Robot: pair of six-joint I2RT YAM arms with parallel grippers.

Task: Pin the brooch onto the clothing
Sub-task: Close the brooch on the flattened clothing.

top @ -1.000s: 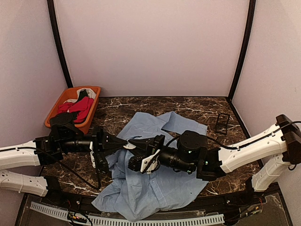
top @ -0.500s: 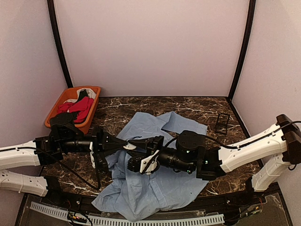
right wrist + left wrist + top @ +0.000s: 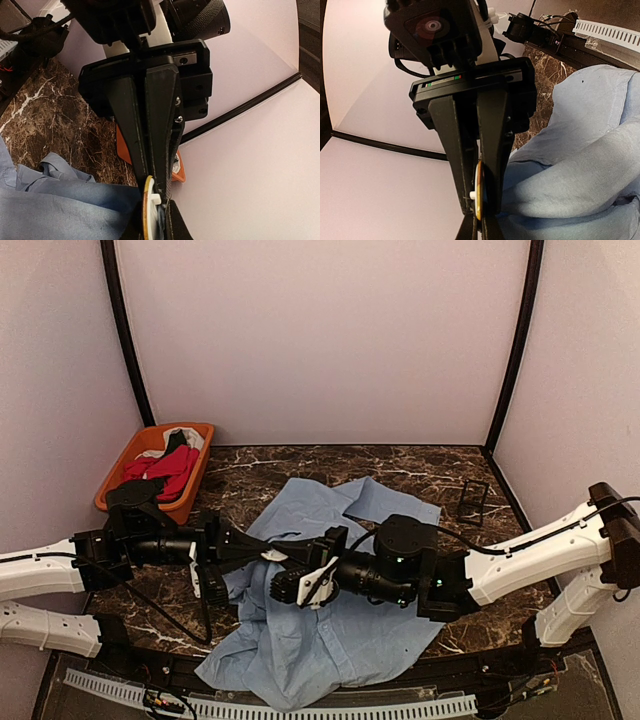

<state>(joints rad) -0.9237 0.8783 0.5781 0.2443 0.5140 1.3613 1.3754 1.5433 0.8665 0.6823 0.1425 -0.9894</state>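
Observation:
The light blue shirt lies crumpled on the marble table; it also shows in the left wrist view and the right wrist view. The brooch is a small disc with an orange face and a white back with a peg, seen edge-on. My left gripper is shut, pinching the disc's edge. My right gripper meets it tip to tip. Its jaws stand shut over the disc.
An orange basket with red, black and white garments stands at the back left. A small black wire stand stands at the back right. Both arms are held above the shirt's middle.
The two grippers have closed in on each other by a little, the right one shifting left. The shirt and brooch stay where they were.

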